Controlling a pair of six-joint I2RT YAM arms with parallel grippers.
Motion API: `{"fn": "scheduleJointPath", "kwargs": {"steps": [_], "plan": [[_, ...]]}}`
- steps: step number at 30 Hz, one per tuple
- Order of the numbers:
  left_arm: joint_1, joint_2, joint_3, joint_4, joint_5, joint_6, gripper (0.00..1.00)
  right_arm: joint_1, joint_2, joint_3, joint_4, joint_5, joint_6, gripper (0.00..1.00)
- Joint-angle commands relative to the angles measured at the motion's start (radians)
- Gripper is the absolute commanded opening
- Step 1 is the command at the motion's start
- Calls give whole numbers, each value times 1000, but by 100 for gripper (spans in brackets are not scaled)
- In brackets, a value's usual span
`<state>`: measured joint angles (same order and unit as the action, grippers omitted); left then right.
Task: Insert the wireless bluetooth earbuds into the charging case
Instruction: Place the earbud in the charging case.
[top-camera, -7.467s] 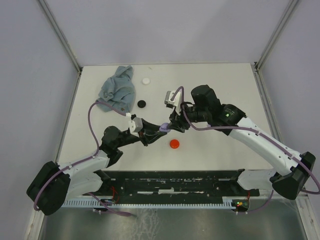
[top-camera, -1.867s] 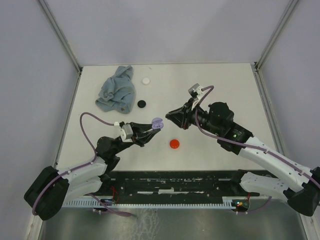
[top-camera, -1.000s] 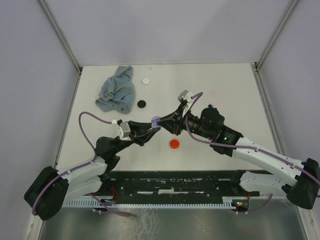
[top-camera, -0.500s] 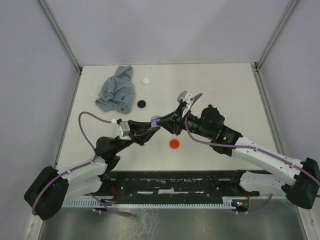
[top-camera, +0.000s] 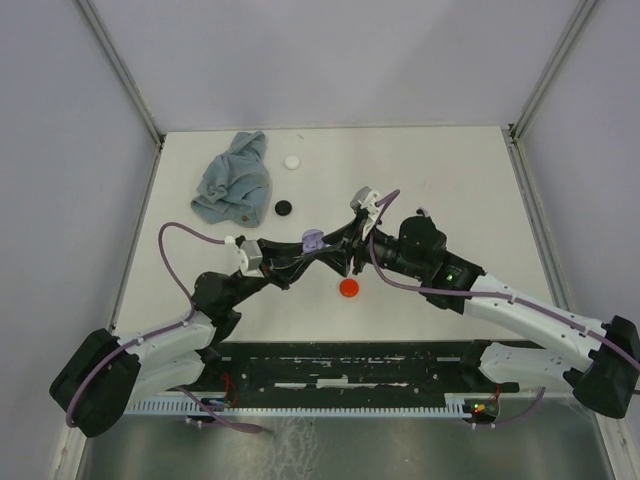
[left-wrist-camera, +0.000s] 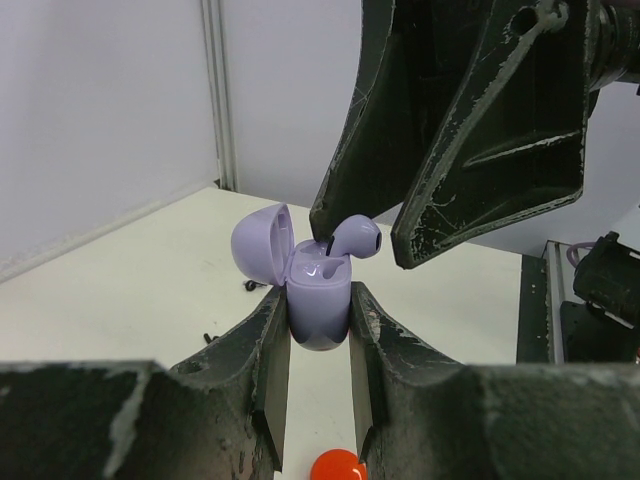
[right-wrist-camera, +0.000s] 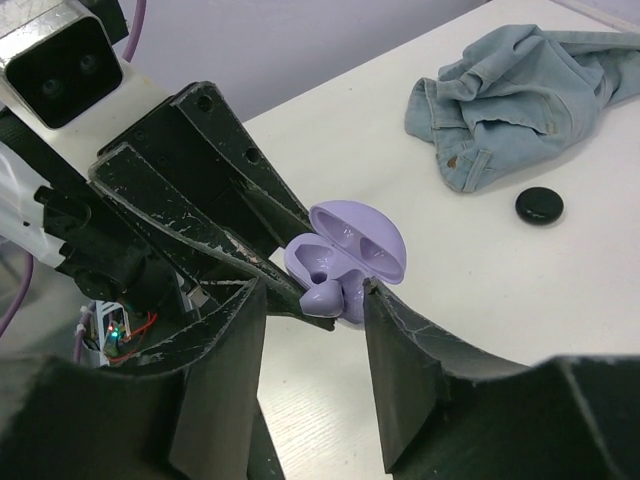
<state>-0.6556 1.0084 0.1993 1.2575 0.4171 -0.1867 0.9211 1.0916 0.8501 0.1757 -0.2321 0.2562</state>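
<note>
My left gripper (left-wrist-camera: 318, 297) is shut on a lavender charging case (left-wrist-camera: 320, 292), held above the table with its lid hinged open. A lavender earbud (left-wrist-camera: 357, 238) rests tilted at the mouth of the case, its stem down in one well. The other well looks empty in the right wrist view. My right gripper (right-wrist-camera: 314, 290) stands open around the earbud (right-wrist-camera: 322, 297), with a finger on either side and a gap showing on both sides. From above, the two grippers meet tip to tip at the case (top-camera: 312, 241) in the middle of the table.
A red disc (top-camera: 349, 288) lies on the table just below the grippers. A black disc (top-camera: 284, 208) and a white disc (top-camera: 291, 161) lie farther back. A crumpled blue cloth (top-camera: 235, 180) sits at the back left.
My right gripper moved in from the right to the case, and its jaws are still partly open. The left gripper kept its hold on the case.
</note>
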Motion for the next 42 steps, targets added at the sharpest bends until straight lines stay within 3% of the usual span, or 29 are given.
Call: {"fn": "scheduleJointPath", "kwargs": {"steps": [1,16,38,42], "plan": [[4,3,34,48,-31,-27,3,5,-46,16,-28,67,-5,55],[4,21,39,25,-40,-9,3,5,-38,104,-132,152,6,74],[4,10,43,28,63,-17,3,2,-23,158,-312,364,-122,77],[4,0,36,-4,23,-3,3,-17,-2,184,-376,415,-139,81]]}}
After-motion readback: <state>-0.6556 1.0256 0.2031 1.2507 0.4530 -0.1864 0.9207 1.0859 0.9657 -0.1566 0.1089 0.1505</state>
